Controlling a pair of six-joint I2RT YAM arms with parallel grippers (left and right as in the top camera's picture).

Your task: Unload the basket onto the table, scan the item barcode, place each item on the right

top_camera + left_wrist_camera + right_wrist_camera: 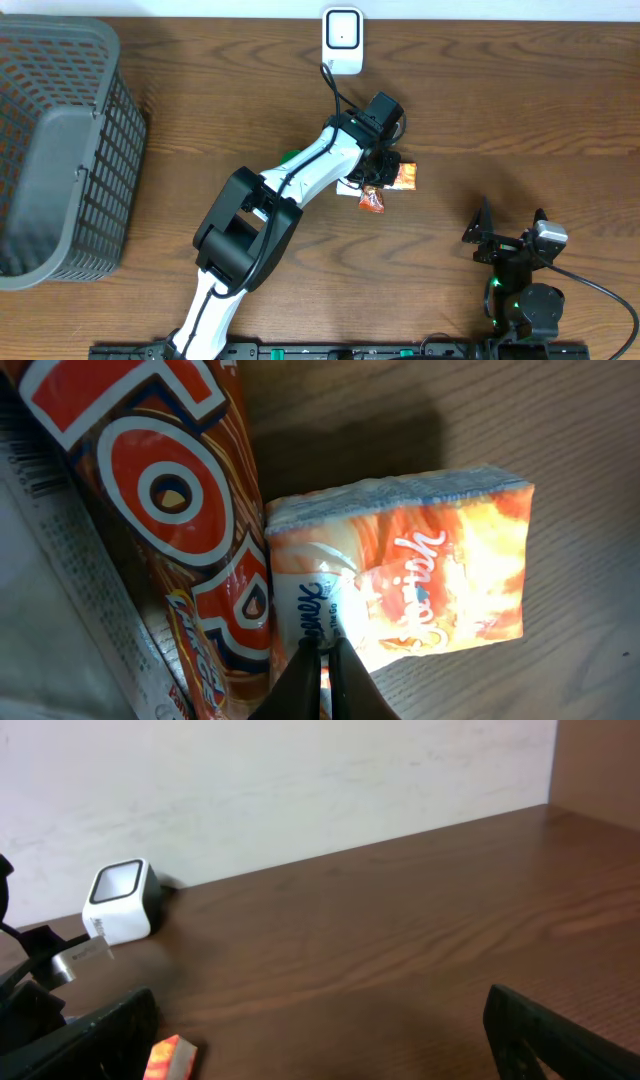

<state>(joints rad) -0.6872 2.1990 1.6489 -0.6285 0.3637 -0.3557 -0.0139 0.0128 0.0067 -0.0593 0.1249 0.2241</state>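
An orange and white tissue pack (430,580) lies on the wooden table beside a long orange snack bar (170,510). My left gripper (326,647) is shut, its tips pinching the crinkled wrapper at the pack's near edge. From overhead, the left gripper (385,172) sits over the tissue pack (405,175) and the snack bar (372,201). The white barcode scanner (342,38) stands at the table's far edge, also seen as the scanner (120,900) in the right wrist view. My right gripper (510,238) stands open at the front right with nothing between its fingers.
A grey mesh basket (60,150) fills the left end of the table. A white printed packet (50,610) lies against the snack bar. Something green (288,156) shows under the left arm. The left arm's cable (335,90) runs toward the items.
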